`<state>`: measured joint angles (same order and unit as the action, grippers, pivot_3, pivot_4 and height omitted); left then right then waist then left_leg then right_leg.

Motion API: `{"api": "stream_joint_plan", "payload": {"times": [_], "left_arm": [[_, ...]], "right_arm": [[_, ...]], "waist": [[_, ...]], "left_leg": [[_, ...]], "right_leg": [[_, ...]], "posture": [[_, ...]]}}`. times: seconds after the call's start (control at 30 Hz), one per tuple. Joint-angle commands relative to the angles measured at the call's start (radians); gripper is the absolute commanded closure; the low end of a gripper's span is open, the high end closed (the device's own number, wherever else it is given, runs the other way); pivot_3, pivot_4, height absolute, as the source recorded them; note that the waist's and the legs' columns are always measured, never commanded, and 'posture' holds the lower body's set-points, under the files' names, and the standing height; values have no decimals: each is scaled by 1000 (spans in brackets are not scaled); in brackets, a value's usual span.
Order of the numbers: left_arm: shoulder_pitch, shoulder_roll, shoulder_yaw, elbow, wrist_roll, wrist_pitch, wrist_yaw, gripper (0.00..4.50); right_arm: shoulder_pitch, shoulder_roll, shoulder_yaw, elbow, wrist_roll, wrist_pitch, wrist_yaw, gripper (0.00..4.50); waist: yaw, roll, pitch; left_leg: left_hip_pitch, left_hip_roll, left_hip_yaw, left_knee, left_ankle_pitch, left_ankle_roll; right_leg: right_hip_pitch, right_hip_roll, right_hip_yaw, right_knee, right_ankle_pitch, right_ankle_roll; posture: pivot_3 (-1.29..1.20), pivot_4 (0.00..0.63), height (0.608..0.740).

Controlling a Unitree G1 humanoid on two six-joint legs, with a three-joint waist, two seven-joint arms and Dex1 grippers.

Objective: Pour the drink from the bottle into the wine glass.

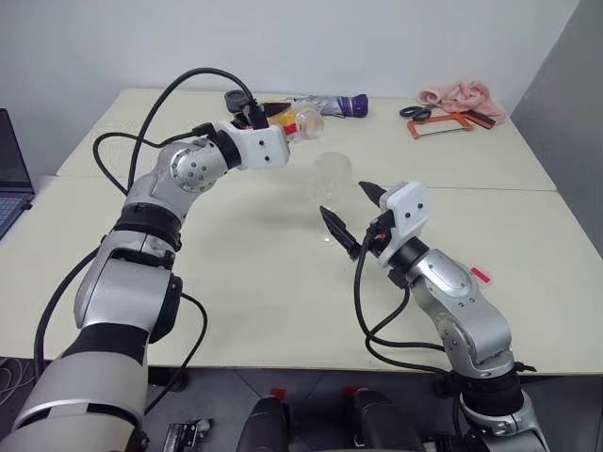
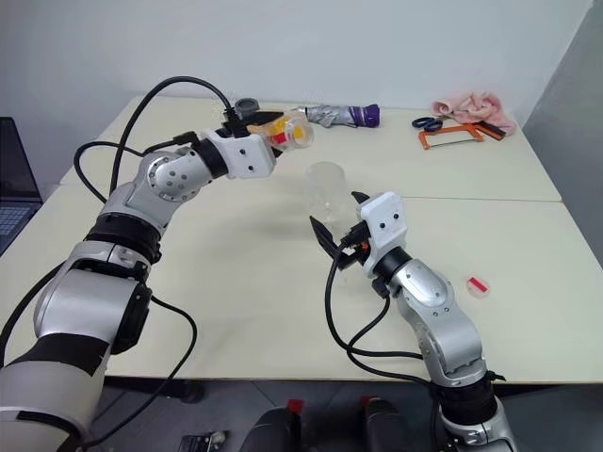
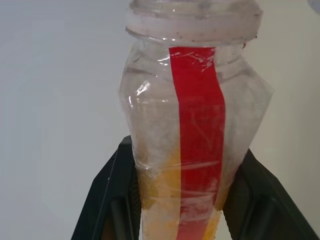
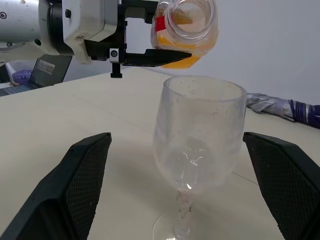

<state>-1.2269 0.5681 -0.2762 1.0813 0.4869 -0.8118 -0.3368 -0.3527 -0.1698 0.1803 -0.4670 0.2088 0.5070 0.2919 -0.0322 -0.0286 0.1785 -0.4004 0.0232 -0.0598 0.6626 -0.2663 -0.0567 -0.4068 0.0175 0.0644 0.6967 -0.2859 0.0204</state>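
Left gripper is clamped shut around the lower body of the bottle, black fingers on both sides of the clear plastic. Bottle sits upper centre of the head view, long axis tipped near level, uncapped mouth aimed toward the wine glass and just above and behind its rim. Orange-yellow drink pools along the bottle's low side; red label strip runs lengthwise. Right gripper is wide open, holding nothing, its ribbed black fingers flanking the glass without touching. Glass stands upright mid-frame on the cream table, clear rounded bowl, thin stem, round foot, bowl looks empty.
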Motion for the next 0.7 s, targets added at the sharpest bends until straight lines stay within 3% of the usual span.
{"api": "stream_joint_plan", "payload": {"times": [0.03,0.7], "left_arm": [[-63,13,-3,6,13,-27,46,2812],[-144,13,-74,59,99,-80,143,2812]], "right_arm": [[-2,11,0,-24,-12,-29,-10,0],[131,-16,-31,-80,-68,-173,-14,0]], "waist": [[0,0,0],[0,0,0]], "left_leg": [[0,0,0,0,0,0],[0,-1,0,0,0,0]], "right_leg": [[0,0,0,0,0,0],[0,-1,0,0,0,0]], "posture": [[0,150,740],[0,150,740]]}}
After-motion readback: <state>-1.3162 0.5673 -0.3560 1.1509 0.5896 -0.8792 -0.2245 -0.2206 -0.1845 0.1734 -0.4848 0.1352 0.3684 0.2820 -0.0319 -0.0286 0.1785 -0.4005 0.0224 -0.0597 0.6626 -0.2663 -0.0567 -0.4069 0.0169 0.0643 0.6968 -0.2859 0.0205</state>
